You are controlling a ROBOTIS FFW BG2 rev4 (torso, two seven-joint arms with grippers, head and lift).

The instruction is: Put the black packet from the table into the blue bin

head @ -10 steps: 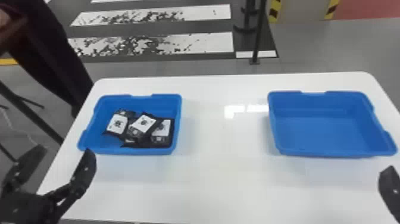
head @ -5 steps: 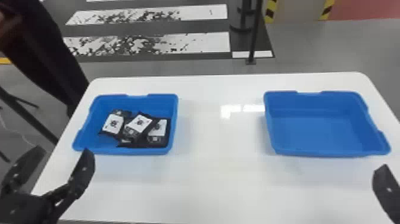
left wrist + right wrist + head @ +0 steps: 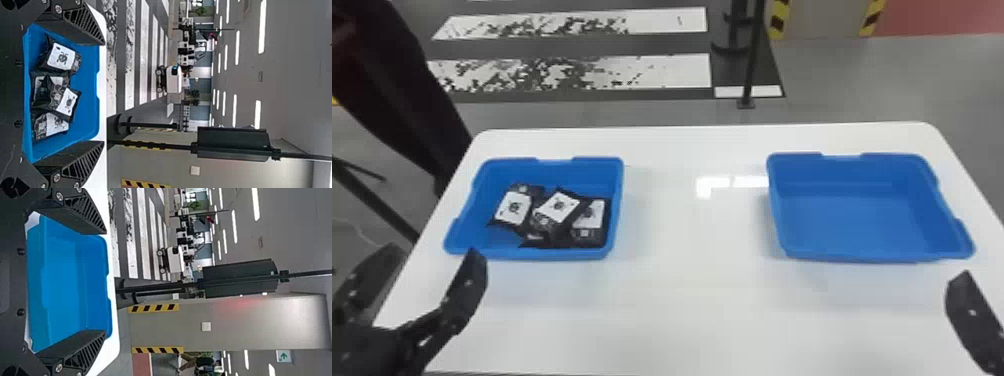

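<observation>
The left claw (image 3: 103, 93) and right claw (image 3: 105, 282) are spread wide, which should help grab a black packet (image 3: 558, 207) from the maybe four heaped in one blue bin (image 3: 557, 254).

The left blue bin (image 3: 532, 254) and the right blue bin (image 3: 842, 215) look like smooth moulded plastic with a soft sheen; the black packets (image 3: 549, 226) have a creased, film-like plastic skin with faint gloss; their white labels (image 3: 559, 205) look flat and matt, like paper; the white tabletop (image 3: 692, 240) is smooth and glossy, bright with reflections; the left gripper (image 3: 434, 250) and the right gripper (image 3: 974, 320) have matt black fingers, ridged like moulded plastic in the wrist views; their screws (image 3: 56, 178) look like shiny metal; the white floor stripes (image 3: 652, 72) look patchy and worn.
</observation>
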